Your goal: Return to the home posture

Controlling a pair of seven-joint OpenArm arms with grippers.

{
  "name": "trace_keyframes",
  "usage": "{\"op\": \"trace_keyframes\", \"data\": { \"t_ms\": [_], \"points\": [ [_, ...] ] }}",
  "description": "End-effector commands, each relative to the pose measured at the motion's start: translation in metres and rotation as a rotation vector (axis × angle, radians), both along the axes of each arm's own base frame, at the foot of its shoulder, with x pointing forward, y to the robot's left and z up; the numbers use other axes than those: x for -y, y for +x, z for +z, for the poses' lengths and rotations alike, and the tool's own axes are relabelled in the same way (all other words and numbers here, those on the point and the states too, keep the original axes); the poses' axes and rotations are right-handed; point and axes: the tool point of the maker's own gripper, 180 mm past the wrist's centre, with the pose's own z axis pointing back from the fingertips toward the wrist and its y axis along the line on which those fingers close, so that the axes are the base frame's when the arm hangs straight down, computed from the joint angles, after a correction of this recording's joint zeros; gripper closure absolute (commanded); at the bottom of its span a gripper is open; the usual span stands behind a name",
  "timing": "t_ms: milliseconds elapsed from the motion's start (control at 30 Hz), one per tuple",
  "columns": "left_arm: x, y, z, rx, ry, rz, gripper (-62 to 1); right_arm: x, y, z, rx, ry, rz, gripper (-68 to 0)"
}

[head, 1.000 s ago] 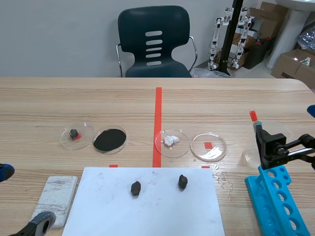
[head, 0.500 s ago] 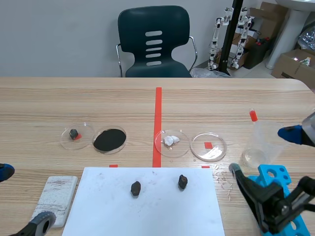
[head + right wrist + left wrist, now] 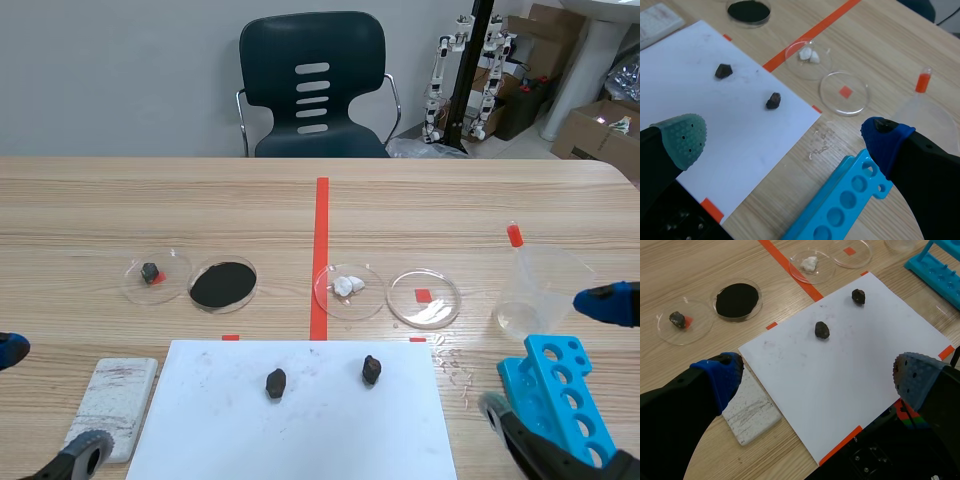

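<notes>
Low at the near left corner of the tabletop (image 3: 450, 200): left fingers (image 3: 715, 377), spread wide, gripping nothing, over the white sheet (image 3: 855, 360) and a grey-white block (image 3: 752, 407). Low at the near right corner: right fingers (image 3: 685, 135), likewise far apart and empty, above the blue tube rack (image 3: 840, 200). On the sheet, 2 dark lumps (image 3: 275, 383), well apart. Beyond the sheet, 4 shallow dishes (image 3: 440, 305) in a row: 1 with a dark chip (image 3: 150, 271), 1 black-filled, 1 with white bits (image 3: 347, 285), 1 over a red mark. Beside the rack, a clear cup (image 3: 545, 285).
</notes>
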Motion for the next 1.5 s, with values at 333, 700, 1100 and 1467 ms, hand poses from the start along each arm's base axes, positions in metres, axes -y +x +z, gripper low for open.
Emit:
{"op": "trace_keyframes", "data": {
  "t_ms": [333, 700, 1100, 1467],
  "points": [
    [0.002, 0.003, 0.006, 0.021, -0.024, 0.007, -62.3, -0.004, -0.018, 0.012, -0.03, 0.007, 0.079, -65.6],
    [0.002, 0.003, 0.006, 0.021, -0.024, 0.007, -62.3, -0.002, -0.019, 0.009, -0.026, -0.028, 0.092, -65.7],
    [0.002, 0.003, 0.006, 0.021, -0.024, 0.007, -62.3, -0.003, -0.018, 0.011, -0.018, -0.02, 0.094, -65.6],
    [0.002, 0.003, 0.006, 0.021, -0.024, 0.007, -62.3, -0.005, -0.017, 0.014, -0.005, -0.008, 0.097, -65.7]
  ]
}}
